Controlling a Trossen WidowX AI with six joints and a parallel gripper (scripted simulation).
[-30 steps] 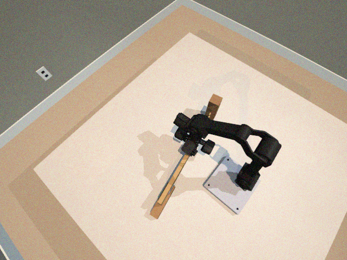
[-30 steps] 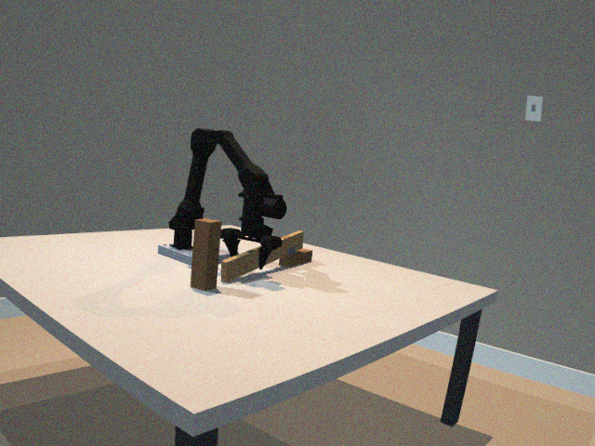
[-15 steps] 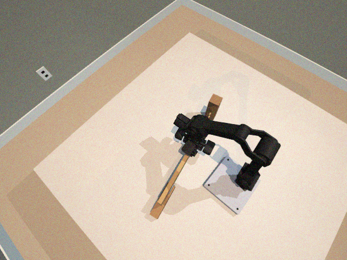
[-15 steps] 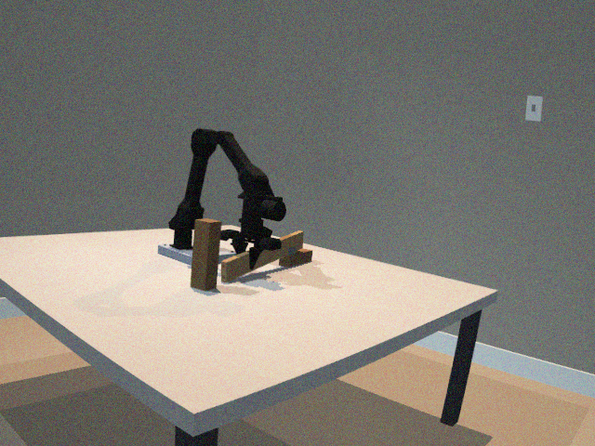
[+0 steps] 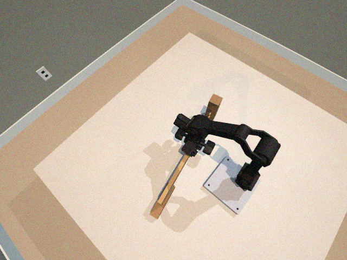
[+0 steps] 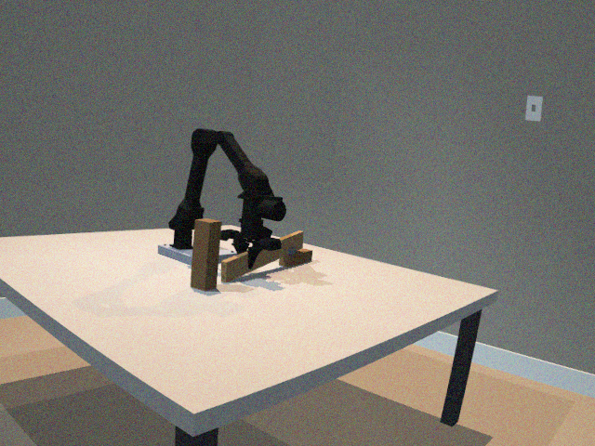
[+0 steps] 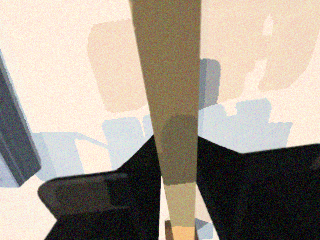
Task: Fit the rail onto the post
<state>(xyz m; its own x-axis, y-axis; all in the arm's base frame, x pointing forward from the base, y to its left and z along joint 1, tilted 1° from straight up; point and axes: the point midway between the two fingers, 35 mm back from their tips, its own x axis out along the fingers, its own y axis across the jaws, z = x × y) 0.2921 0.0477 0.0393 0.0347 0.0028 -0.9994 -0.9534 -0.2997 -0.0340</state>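
Top, exterior and wrist views. The black arm (image 6: 206,173) rises from its base on a grey mounting plate (image 5: 224,181), bends sharply at a high elbow and descends steeply, so that the wrist points almost straight down at the table (image 6: 297,317). The gripper (image 6: 253,249) is clamped on the rail (image 6: 261,256), with one finger on each long side face, at a point between the middle of the rail and its near end. In the wrist view the rail (image 7: 172,100) runs up the centre of the picture, and the dark fingers press against it from both sides.

The rail slopes: its near end is down on the table, just beside the upright post (image 6: 205,253), and its far end rests higher on the low footboard block (image 6: 297,256). In the top view the rail (image 5: 173,174) runs diagonally from the footboard block (image 5: 161,202) towards the post (image 5: 214,104); the arm covers the near end there. The pegs cannot be made out, and whether the rail end touches the post cannot be told.
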